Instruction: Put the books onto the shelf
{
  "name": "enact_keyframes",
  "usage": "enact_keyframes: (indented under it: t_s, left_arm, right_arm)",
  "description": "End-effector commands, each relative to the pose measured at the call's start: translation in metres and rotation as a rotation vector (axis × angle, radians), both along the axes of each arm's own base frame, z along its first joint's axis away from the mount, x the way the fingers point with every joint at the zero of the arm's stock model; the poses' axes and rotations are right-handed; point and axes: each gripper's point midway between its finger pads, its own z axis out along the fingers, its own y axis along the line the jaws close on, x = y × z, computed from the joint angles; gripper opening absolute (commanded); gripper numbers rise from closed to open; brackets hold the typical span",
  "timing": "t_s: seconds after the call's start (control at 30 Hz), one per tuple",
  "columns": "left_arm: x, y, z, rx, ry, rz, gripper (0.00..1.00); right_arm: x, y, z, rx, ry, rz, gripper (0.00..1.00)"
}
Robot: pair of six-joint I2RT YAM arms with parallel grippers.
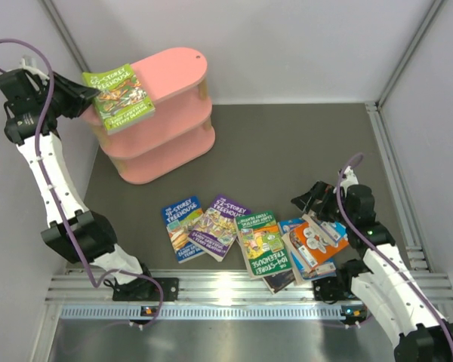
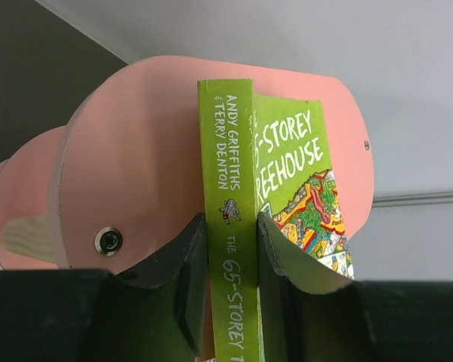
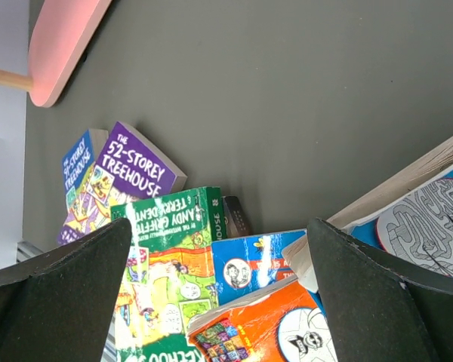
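Left claw [image 2: 232,245]: we see it pinching the green book [image 1: 119,98] at the shelf [image 1: 174,69] top.
Right claw [image 3: 219,232]: spread wide above loose books [image 1: 258,240] on the bench [image 1: 287,143].

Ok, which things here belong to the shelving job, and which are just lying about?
Job: pink shelf; lime book in the left gripper; blue book, purple book, green book, orange-and-blue pile on the table.
Lying about: only rig parts: purple cable, metal rail.

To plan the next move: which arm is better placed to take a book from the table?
Right: the right gripper hangs open by the orange book; the left gripper is shut on the lime-green book at the shelf.
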Motion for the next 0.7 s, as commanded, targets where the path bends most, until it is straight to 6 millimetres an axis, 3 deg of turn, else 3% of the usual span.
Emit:
enact_keyframes:
  t_s: [0.0,0.2,0.67]
  left_arm:
    - [0.005,0.028,-0.012,0.111,0.021,0.066,0.00]
    - [0.017,0.045,-0.012,0.131,0.023,0.139,0.00]
    - [0.029,0.056,-0.028,0.144,0.046,0.151,0.00]
  right_arm:
    - [0.004,0.005,0.006,-0.004,-0.051,0.037,1.00]
    - [0.006,0.006,-0.001,0.000,-0.040,0.035,1.00]
    - [0.015,0.010,-0.014,0.001,-0.004,0.043,1.00]
